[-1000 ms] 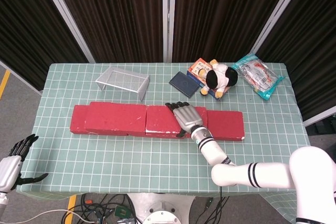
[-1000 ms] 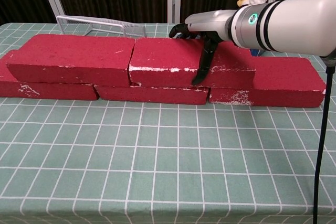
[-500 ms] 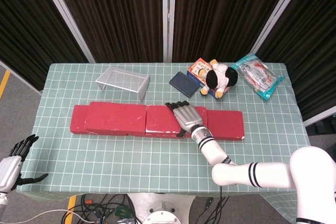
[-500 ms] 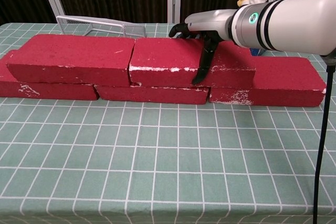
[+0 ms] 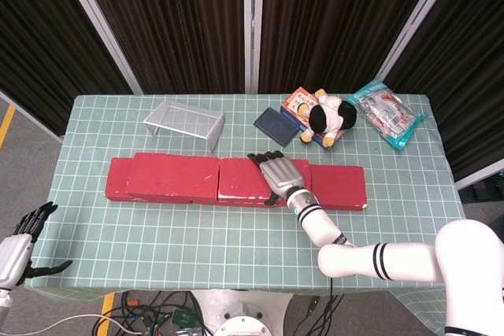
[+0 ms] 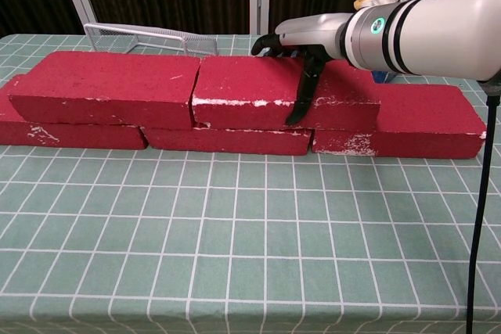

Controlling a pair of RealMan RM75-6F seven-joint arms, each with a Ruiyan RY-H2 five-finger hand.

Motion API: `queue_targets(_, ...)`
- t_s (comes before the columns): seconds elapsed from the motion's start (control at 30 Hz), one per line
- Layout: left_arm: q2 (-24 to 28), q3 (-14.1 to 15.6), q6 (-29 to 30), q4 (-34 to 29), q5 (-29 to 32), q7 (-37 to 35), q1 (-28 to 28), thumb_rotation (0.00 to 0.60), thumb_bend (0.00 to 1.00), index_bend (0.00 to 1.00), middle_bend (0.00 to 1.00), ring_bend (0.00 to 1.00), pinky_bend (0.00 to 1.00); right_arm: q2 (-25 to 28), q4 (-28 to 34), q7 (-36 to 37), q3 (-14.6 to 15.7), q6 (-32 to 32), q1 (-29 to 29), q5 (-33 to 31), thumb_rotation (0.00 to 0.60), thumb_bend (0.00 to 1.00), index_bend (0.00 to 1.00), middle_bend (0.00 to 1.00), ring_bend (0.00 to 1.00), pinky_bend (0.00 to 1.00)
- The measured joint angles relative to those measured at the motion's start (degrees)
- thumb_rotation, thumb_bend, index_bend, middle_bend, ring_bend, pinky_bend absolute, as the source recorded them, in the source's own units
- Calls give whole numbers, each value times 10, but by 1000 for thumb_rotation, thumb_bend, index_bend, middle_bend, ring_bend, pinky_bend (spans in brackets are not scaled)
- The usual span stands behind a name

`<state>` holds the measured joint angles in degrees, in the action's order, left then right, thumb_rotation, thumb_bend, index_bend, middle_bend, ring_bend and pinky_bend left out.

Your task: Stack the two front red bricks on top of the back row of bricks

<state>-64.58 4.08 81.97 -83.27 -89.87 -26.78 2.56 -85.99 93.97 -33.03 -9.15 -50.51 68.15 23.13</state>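
R hand (image 5: pixel 277 175) fingers spread, gripping top brick (image 6: pixel 262 93).

Red bricks (image 5: pixel 236 179), green-checked tablecloth (image 5: pixel 236 230)

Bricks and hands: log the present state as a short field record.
bottom row: three red bricks end to end on the table
top row: two red bricks, left upper brick and right upper brick, side by side on the bottom row
right hand: lies on the right upper brick, thumb down its front face
left hand: off the table's left front corner, fingers apart, holds nothing
behind bricks: wire rack, plush toy
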Motion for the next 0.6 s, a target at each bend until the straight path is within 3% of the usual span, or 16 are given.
queue_targets(0.6,1,0,0,-1,0,-1,0,600,25,26,0,0,0,1,-5,5,-2,6,4,0,600,59,0,162,79,79)
